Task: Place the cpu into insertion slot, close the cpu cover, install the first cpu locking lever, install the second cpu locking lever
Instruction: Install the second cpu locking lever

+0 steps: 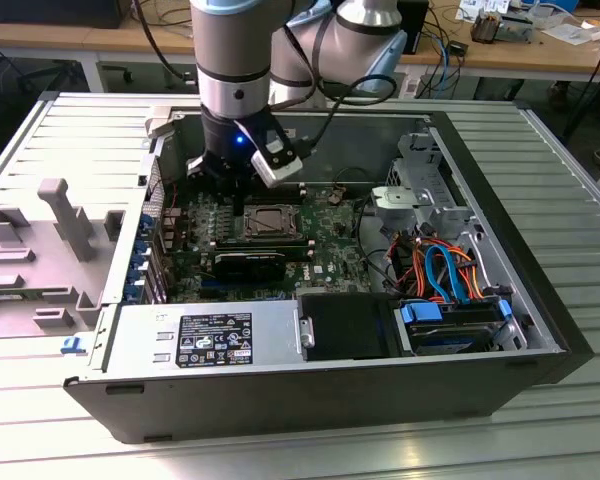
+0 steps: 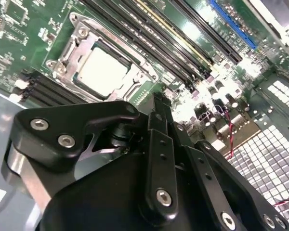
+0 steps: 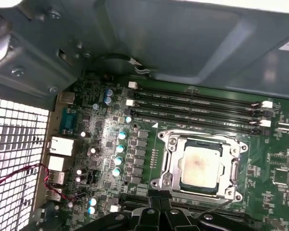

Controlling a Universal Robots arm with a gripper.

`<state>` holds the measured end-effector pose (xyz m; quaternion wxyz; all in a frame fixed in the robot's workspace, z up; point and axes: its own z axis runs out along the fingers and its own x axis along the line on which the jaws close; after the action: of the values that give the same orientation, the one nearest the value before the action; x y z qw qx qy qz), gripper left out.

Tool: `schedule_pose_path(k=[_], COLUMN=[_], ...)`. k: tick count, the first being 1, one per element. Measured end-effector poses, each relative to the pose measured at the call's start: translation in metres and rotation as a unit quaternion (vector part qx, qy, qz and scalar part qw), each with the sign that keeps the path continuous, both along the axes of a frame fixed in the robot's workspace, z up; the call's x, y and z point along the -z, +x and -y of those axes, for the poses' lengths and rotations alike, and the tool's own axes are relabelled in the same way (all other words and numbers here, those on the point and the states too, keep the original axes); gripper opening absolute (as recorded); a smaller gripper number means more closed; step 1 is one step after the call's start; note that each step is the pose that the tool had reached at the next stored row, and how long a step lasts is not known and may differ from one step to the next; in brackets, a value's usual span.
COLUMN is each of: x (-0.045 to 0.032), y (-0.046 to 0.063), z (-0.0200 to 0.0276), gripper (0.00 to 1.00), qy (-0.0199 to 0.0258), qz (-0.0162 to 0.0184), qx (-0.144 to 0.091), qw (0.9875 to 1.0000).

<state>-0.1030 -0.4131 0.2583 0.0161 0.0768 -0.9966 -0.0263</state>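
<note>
A: Case (image 1: 500, 330) first — open PC chassis lying on the slatted table (image 1: 580, 200), side off, so you look straight down onto the green motherboard (image 1: 195, 255). Power supply (image 1: 205, 340) sits along the near wall, drive bay w/ orange and blue cables (image 1: 445, 270) toward the exterior view's right.

B: And the arm?

A: Arm (image 1: 235, 60) drops in from the far side; gripper (image 1: 238, 195) hangs low over the board, just beside the socket on the exterior view's left. In the second wrist view its black fingers (image 2: 161, 144) are pressed together, nothing between them, tips near the socket edge but apart from it.

B: Where's your cpu?

A: The cpu (image 3: 200, 166) is already seated in the insertion slot (image 3: 176, 161), dull silver top facing up, flat. The cpu cover (image 3: 237, 166) lies down around it, chip showing thru the cutout. Same in the second wrist view: cpu (image 2: 102, 72) inside the frame (image 2: 70, 60).

B: Levers?

A: Can't tell whether they're latched. Long black memory slots (image 3: 197, 108) run right alongside the socket.
</note>
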Motion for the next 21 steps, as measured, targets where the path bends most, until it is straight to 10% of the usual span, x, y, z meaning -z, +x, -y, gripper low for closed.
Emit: schedule_pose_path(k=[3,12,21], x=[-0.0001,0.0052,0.0221], y=[0.019,0.058,0.07], z=[0.0,0.0067,0.0155], gripper=[0.11,0.11,0.11], qy=[0.0001,0.0001,0.0001], qz=[-0.0174,-0.054,-0.0611], qx=[0.0,0.0,0.0], qw=[0.9998,0.9985,0.9981])
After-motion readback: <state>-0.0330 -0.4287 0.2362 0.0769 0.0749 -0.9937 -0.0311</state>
